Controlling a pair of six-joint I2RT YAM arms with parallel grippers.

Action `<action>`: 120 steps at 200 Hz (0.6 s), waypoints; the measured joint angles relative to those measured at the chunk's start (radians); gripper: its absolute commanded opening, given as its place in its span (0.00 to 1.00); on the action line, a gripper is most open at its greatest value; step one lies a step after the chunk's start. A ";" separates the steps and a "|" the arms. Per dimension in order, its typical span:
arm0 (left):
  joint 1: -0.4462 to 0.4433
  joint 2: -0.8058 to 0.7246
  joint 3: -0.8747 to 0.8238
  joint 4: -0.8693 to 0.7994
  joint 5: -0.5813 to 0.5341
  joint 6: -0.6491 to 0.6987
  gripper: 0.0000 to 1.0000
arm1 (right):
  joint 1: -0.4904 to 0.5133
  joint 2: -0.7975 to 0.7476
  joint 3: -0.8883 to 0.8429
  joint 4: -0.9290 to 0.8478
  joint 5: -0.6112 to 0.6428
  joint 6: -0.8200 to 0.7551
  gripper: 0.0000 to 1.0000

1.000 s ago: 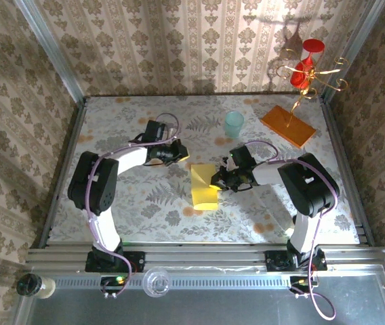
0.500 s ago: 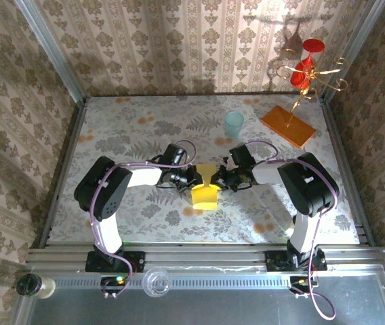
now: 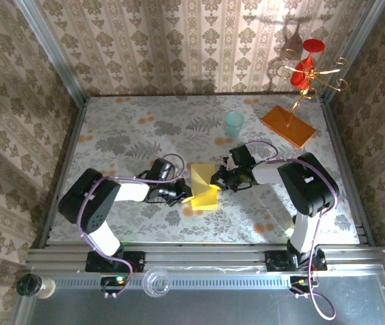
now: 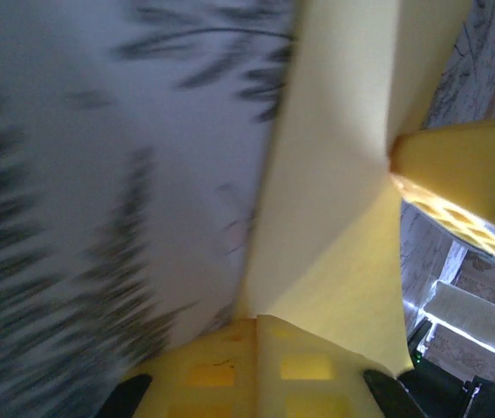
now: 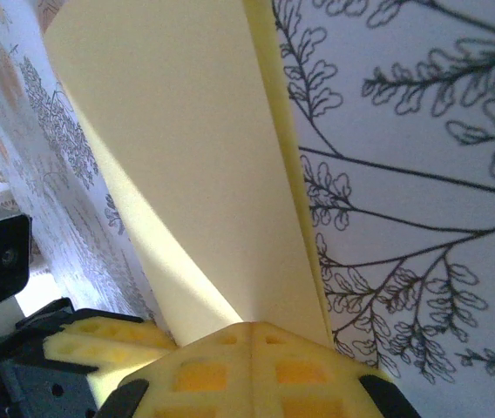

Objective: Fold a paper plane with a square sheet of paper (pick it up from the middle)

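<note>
The square sheet of paper (image 3: 206,193) is yellow and lies folded on the flowered table, with one flap raised. My right gripper (image 3: 219,180) is at its right edge, shut on the sheet. In the right wrist view the paper (image 5: 186,157) rises straight from the closed tips of the right gripper (image 5: 252,325). My left gripper (image 3: 183,196) is shut at the sheet's near left edge. In the left wrist view the paper (image 4: 335,174) lies against the closed tips of the left gripper (image 4: 258,320) and laps over one finger.
A pale teal cup (image 3: 233,124) stands behind the paper. An orange slab (image 3: 287,126) with a gold stand (image 3: 308,68) sits at the back right. Metal rails edge the table (image 3: 111,135) on both sides and at the front.
My left gripper came from the back left to the middle of the paper's left side, then slid toward me along it. The right gripper stayed put. The flap has shifted slightly.
</note>
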 measured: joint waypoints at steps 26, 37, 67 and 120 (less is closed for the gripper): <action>0.020 -0.065 -0.029 -0.045 -0.029 0.000 0.00 | 0.000 0.000 -0.001 0.002 0.000 0.000 0.06; 0.005 -0.086 -0.018 -0.062 -0.039 0.001 0.00 | 0.000 0.000 -0.003 0.003 0.000 0.000 0.06; -0.060 -0.087 0.081 -0.077 -0.048 0.001 0.00 | 0.000 0.000 -0.004 0.006 0.000 0.000 0.06; -0.105 0.050 0.134 -0.003 -0.041 -0.022 0.00 | 0.000 0.000 -0.005 0.010 -0.001 0.000 0.06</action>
